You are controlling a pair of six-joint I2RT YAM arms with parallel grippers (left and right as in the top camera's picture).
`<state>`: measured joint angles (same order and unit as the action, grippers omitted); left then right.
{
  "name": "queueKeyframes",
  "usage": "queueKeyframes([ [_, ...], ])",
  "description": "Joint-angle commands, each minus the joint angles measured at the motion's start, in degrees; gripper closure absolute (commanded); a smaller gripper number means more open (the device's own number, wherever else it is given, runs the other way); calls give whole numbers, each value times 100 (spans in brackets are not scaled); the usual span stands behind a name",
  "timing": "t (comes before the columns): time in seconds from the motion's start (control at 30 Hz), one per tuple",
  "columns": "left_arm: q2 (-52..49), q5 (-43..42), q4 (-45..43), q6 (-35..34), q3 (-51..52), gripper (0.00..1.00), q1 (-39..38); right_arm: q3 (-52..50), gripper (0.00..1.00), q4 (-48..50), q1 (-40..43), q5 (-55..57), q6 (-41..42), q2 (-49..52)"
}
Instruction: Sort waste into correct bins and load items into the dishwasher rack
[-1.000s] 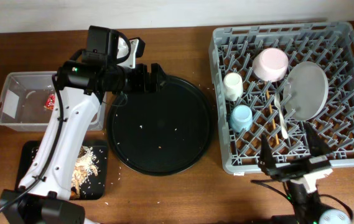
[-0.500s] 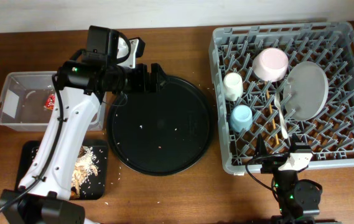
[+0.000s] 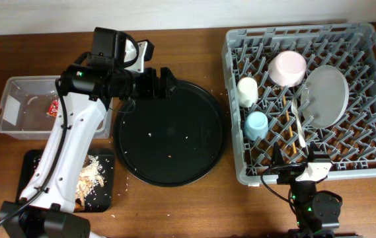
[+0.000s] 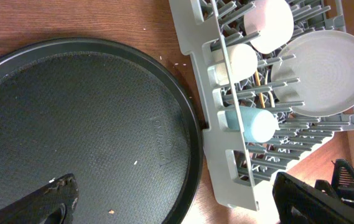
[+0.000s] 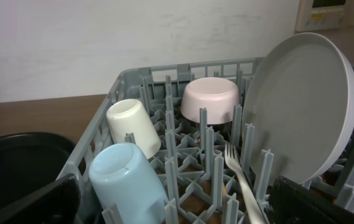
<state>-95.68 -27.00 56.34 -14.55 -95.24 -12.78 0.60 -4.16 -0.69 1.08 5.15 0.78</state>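
Observation:
The grey dishwasher rack (image 3: pixel 373 39) holds the blue cup (image 3: pixel 256 124), the cream-white cup (image 3: pixel 247 91), the pinkish bowl (image 3: pixel 287 68), the grey plate (image 3: pixel 324 96) standing on edge, and a fork (image 3: pixel 299 122). My right gripper (image 3: pixel 300 165) is open and empty at the rack's front edge; its wrist view (image 5: pixel 177 199) faces the blue cup (image 5: pixel 127 177) and plate (image 5: pixel 301 106). My left gripper (image 3: pixel 164 82) is open and empty above the round black tray's far-left rim (image 4: pixel 173 190). The clear tub (image 3: pixel 9 106) holds the red wrapper (image 3: pixel 54 107). The black rectangular tray (image 3: pixel 36 165) holds noodle scraps (image 3: pixel 90 175).
The large round black tray (image 3: pixel 171 132) lies between the bins and the rack, with only a few crumbs on it. The rack's left side (image 4: pixel 232 186) almost touches the tray's rim. The left arm spans over the tub's right end.
My right gripper has moved down at the rack's front edge. The left arm has not moved.

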Motion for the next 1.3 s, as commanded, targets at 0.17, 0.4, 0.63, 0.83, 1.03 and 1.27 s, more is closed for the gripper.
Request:
queueKeyframes([
  [0.17,3091,632,-7,48,26,1,-184,-28,1,-39,-44,109,-39,-57],
  [0.4,7071,1834,-223,46,3595,1,389,-28,1,-39,-44,109,-39,-57],
  [0.63,8752,1799,-4068,48,7333,1,824,-28,1,-39,-44,109,-39,-57],
  [0.83,9156,1849,-6146,227,9348,1,817,-28,1,-39,-44,109,-39,-57],
  [1.03,9541,1937,-5237,1449,9471,1,774,-28,1,-39,-44,109,-39,-57],
  [1.27,9538,1934,-5237,2728,9471,1,564,-28,1,-39,-44,109,-39,-57],
])
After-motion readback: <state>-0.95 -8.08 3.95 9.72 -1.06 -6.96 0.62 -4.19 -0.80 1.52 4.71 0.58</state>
